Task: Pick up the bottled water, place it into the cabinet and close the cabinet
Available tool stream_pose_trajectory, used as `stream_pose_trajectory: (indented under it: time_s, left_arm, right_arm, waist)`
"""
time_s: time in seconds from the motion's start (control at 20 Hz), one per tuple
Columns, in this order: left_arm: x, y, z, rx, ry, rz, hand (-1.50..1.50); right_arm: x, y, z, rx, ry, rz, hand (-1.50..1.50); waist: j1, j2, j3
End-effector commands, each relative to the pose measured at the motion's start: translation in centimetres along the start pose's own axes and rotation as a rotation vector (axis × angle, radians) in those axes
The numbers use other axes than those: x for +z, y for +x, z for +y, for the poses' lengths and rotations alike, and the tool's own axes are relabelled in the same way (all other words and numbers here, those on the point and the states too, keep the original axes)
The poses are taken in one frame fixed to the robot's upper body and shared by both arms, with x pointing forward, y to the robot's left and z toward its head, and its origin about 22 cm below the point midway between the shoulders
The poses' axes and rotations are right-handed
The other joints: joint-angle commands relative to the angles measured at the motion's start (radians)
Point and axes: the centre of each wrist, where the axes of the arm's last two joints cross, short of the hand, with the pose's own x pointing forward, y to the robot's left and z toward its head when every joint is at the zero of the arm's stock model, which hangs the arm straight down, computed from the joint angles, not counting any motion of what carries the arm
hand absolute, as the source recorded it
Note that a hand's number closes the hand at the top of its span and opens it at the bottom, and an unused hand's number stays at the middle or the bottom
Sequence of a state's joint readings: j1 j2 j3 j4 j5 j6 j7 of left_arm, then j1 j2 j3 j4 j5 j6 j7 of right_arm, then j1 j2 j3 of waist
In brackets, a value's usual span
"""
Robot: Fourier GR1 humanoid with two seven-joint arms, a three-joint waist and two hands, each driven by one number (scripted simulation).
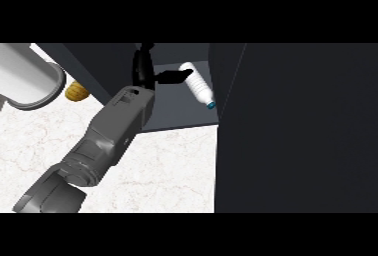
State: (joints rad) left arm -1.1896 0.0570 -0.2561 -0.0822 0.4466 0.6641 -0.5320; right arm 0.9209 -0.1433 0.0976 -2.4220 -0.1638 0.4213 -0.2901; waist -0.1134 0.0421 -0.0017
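- A pale marbled surface is spreading under the open dark cabinet.
- The bottled water is lying inside the cabinet.
- One robot hand, fingers spread, is reaching beside it, holding nothing.
- A grey cylinder and a yellow object are sitting top left.

No readable text, no brand, number or sign anywhere, bottled water lying inside the cabinet with a plain white body and no legible label, dark cabinet door at right unmarked
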Motion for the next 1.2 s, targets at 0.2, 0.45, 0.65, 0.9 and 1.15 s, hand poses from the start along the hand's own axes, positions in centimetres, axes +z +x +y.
stream_pose_trajectory:
  time_s: [0.2,0.45,0.65,0.9,1.15]
  left_arm:
    - [-0.5,2.1,-0.7,0.224,-0.116,-0.107,-1.50]
    - [0.4,2.7,-2.2,0.346,-0.164,-0.162,-1.50]
    - [-0.3,3.2,-1.6,0.400,-0.216,-0.168,-1.50]
    - [1.3,2.3,-2.7,0.413,-0.247,-0.153,-1.50]
    - [2.5,0.1,-2.2,0.461,-0.262,-0.137,-1.50]
  right_arm:
    - [-0.2,0.5,0.4,-0.048,0.006,-0.020,-1.50]
    - [0.1,1.6,0.7,-0.060,0.024,-0.021,-1.50]
    - [-0.1,2.1,1.3,-0.064,-0.007,-0.013,-1.50]
    - [-0.9,2.6,0.8,-0.077,-0.018,-0.031,-1.50]
    - [0.3,3.1,1.1,-0.059,-0.016,-0.006,-1.50]
  waist:
    - [0.021,-0.005,-0.002]
    - [0.030,-0.016,-0.001]
    - [0.062,-0.028,0.000]
    - [0.084,-0.037,0.001]
    - [0.090,-0.042,0.001]
